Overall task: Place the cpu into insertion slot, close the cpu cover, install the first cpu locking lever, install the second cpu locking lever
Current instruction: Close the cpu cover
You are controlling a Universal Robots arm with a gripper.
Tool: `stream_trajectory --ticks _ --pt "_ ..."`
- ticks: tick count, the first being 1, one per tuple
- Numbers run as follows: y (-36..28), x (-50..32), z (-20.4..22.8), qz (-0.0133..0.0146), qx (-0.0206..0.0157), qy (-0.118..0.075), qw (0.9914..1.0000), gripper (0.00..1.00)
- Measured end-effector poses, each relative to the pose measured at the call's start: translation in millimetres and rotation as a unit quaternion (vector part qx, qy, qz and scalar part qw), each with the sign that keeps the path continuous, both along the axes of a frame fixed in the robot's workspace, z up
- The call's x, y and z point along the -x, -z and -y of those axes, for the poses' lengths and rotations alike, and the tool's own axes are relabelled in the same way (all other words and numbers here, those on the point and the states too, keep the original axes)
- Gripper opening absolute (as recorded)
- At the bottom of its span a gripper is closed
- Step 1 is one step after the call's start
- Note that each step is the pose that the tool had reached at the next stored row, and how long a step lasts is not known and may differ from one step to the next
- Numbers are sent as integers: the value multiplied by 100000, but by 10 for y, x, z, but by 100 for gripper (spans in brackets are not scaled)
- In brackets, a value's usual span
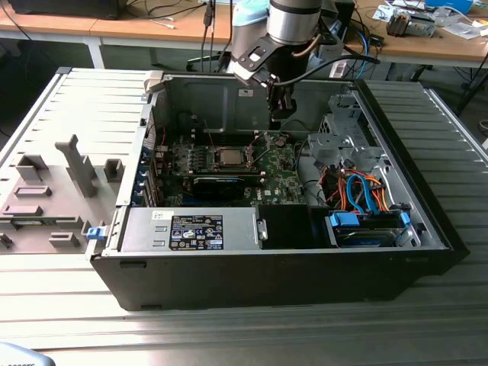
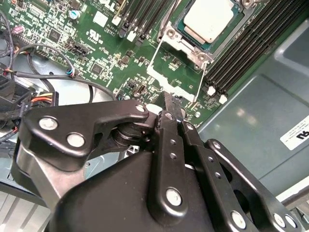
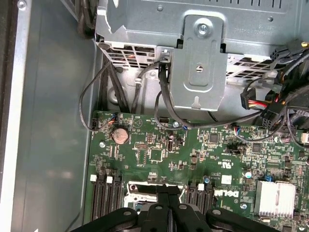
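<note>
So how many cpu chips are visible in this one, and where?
1. The small square silvery-topped cpu sits in the metal-rimmed insertion slot, beside the open thin metal cpu cover. The robot arm blocks part of the green circuit board, so another could be hidden.

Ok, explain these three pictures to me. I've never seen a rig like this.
The exterior view is taken from a camera off the machine. It shows an open computer case lying on a metal table, with a robot arm reaching into it from above.

The two wrist views come from cameras riding on the arm. They look past its black gripper onto the green circuit board inside the case.

In the second wrist view, the cpu sits in its slot. The cover, a silvery frame with a square window, lies flipped open beside it.

The gripper is shut and holds nothing that I can see. Its tip is close to the cover's near edge, but I cannot tell whether they touch.
</note>
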State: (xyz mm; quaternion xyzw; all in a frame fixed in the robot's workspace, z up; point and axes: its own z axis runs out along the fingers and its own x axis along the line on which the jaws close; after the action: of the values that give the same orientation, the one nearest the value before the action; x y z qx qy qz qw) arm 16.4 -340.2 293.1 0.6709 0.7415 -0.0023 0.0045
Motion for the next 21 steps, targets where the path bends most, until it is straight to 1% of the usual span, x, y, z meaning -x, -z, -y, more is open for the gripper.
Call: stream_trajectory --ticks 6,9,14,15,16,18,19,20,21 --pt "2 -58 0 5 -1 -4 100000 11" --pt "5 -73 1 0 9 -3 100000 11" --pt "40 -97 0 -38 3 -2 100000 11" --pt "45 -107 0 -120 3 3 100000 11" --pt "51 -127 0 -375 0 5 99999 11" --pt "61 -158 0 -1060 4 -3 99994 11" --pt "64 -169 0 -1290 11 -5 99992 11" --pt "66 -183 0 -1602 47 -2 99987 11" --pt "65 -190 0 -1707 69 -1 99985 11"
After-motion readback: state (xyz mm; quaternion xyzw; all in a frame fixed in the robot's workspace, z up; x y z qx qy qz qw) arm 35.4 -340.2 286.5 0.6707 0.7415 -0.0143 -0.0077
